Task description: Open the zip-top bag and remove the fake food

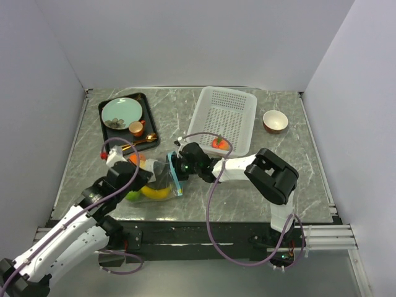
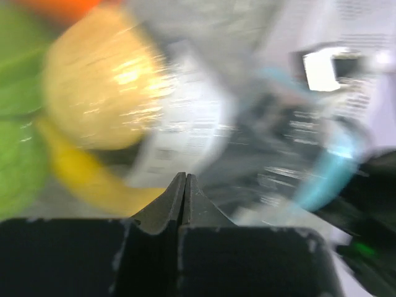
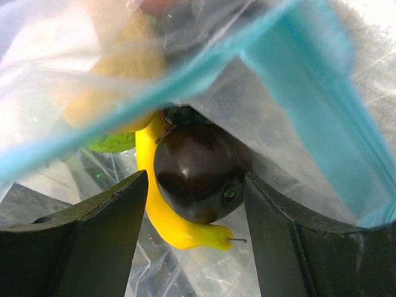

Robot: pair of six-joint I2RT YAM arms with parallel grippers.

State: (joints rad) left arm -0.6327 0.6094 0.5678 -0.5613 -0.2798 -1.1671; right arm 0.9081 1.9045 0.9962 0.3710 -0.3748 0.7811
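At the far left of the table [image 1: 247, 192] sits a black tray [image 1: 106, 131] with a teal plate [image 1: 121, 112], an orange cup [image 1: 136, 129] and, at its near edge, a gold spoon [image 1: 143, 142]; near of the tray the left gripper [image 2: 184, 185] has its jaws pressed together, and whether any film is pinched between them cannot be told; its blurred wrist view shows a lime [image 2: 13, 142], a lemon [image 2: 99, 86] and a banana [image 2: 80, 173] close in front. The zip-top bag [image 1: 162, 173] lies near the middle of the near edge, between the two grippers, the fake food [image 1: 143, 185] bunched in its left part, its teal zipper strip [image 1: 177, 177] on the right; the right gripper [image 1: 176, 166] is at that strip, jaws apart, with a dark brown ball [image 3: 198, 176] and the banana's tip showing between its fingers [image 3: 93, 241] past the parted strip. Further right and far stands a white basket [image 1: 232, 108], a small orange-red piece [image 1: 218, 144] at its near rim; right of it, a small bowl [image 1: 275, 120].
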